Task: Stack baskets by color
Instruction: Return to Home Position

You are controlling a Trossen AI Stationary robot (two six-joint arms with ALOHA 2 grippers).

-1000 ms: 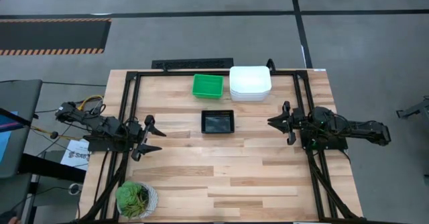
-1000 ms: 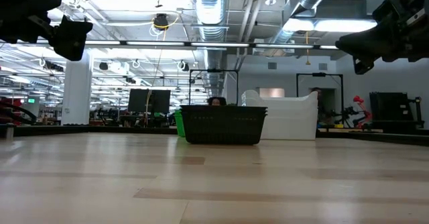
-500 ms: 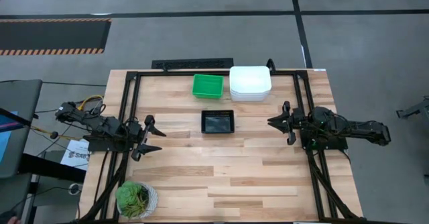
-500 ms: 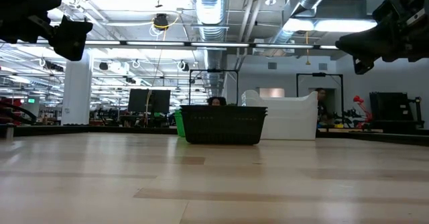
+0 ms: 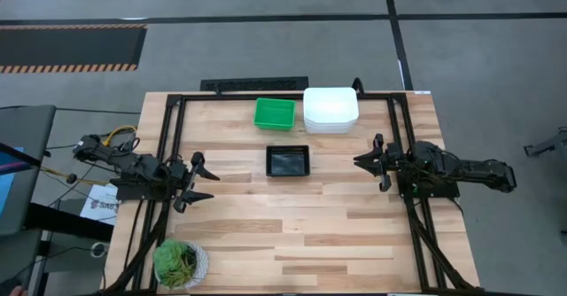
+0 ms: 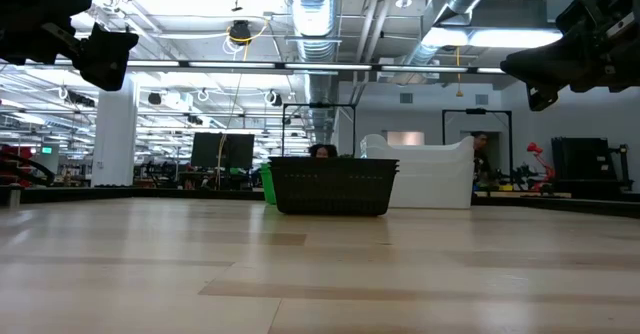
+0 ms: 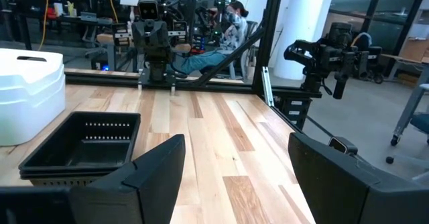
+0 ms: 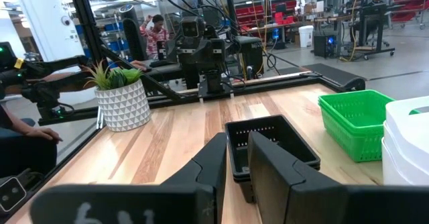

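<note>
At the left side we find the left gripper [image 5: 202, 179], raised above the light wooden table [image 5: 266, 229] and aimed towards its middle. Its two dark fingers are spread wide with nothing between them. In the high view's bottom-left corner of the table stands a round potted green plant [image 5: 181, 263], well apart from everything else. A black metal frame [image 5: 174, 145] runs along the table's edges.

Moving right, the bright green rectangular plastic baskets [image 5: 275, 113] sit at the far edge, open side up. Near them, closer to the table's middle, lies the stack of black slotted plastic baskets [image 5: 288, 161]. It also sits open side up, and its long axis runs from one arm towards the other. In the low view its long slotted side faces us and covers nearly all of the green, leaving a sliver at its left.

Just beside the green ones, on their right, rests the stack of white rectangular plastic baskets [image 5: 330, 109], the tallest of the three. White and green do not touch.

Farthest right, the right gripper [image 5: 359, 161] hangs level with the black stack and points at it. Its fingers are drawn nearly together, gripping nothing.
</note>
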